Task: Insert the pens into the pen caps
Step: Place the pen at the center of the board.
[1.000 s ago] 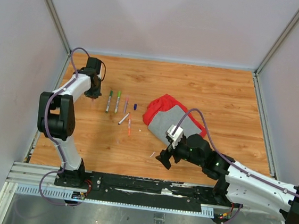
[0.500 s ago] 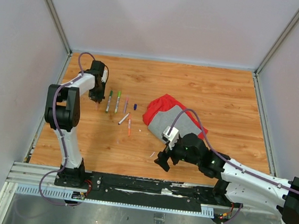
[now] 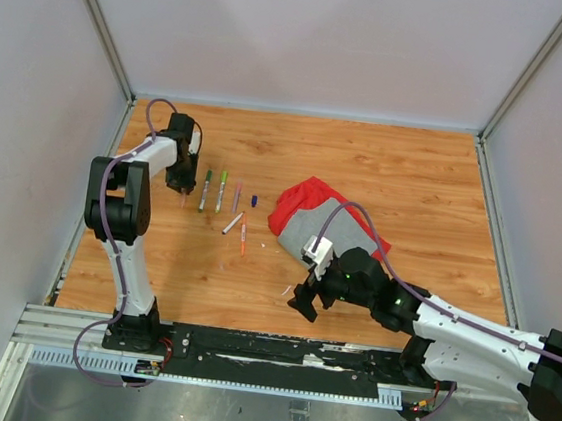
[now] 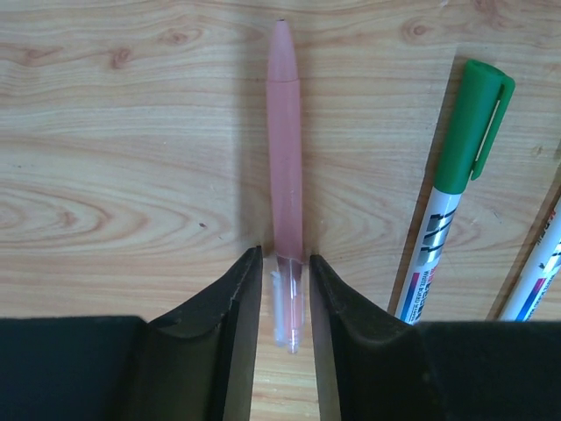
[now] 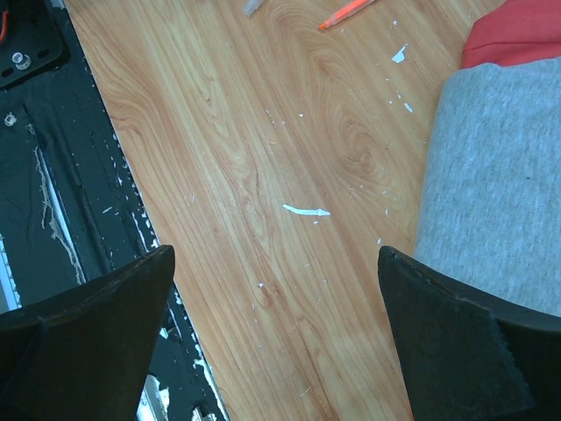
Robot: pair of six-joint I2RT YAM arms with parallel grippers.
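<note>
Both unclenched: left tool (image 4: 286, 256) straddles a pale-pink, clear-tailed pen (image 4: 285, 158); right tool (image 5: 276, 254) gapes wide.

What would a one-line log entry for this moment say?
left gripper: jaws slightly parted astride pink pen on table | right gripper: wide open, empty, near cloth

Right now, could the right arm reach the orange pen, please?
Probably yes. The right gripper hangs open over the table, the orange pen lies ahead of it, and nothing stands between them; the cloth lies off to one side.
</note>
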